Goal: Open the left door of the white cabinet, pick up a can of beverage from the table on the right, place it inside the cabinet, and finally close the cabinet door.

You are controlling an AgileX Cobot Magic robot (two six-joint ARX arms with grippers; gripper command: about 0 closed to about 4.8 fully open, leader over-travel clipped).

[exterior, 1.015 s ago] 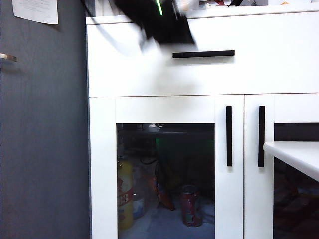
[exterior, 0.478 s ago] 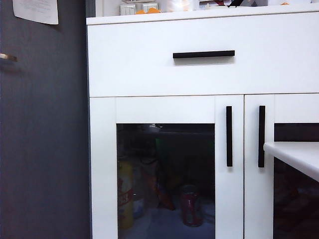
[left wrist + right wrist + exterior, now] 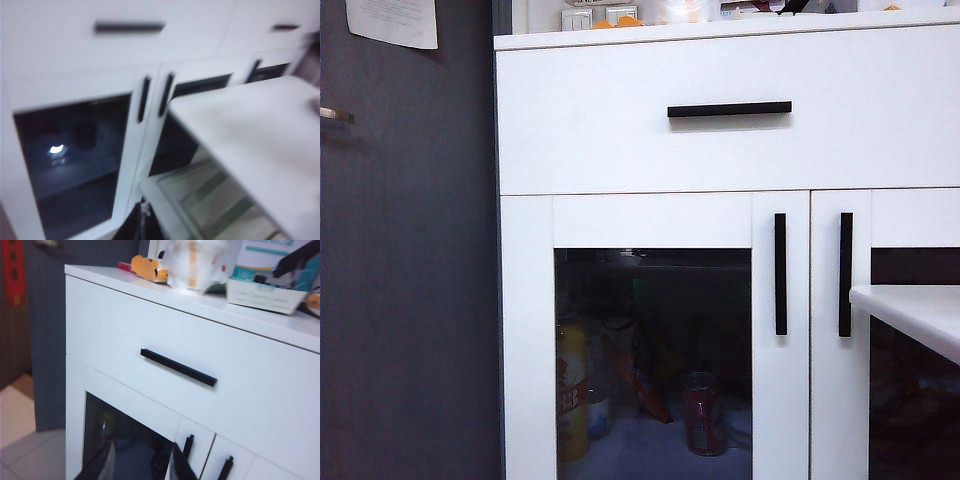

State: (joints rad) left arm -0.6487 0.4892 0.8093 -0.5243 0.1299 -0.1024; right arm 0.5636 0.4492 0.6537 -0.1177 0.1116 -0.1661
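An indoor room furnished like a home dining or pantry corner. A white cabinet [image 3: 620,150] with a drawer and dark-glass doors stands against a grey wall. Behind the left door [image 3: 650,350] sit a yellow bottle [image 3: 571,390], snack packets [image 3: 638,385] and a red can of beverage [image 3: 701,413]. A tissue pack [image 3: 197,262] and boxes clutter the cabinet top. A paper notice [image 3: 390,20] hangs on the wall, and the floor is tiled.

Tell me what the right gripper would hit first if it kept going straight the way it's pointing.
Probably the left door of the white cabinet: the right gripper, fingers apart, points at its dark glass pane, though depth is hard to judge.
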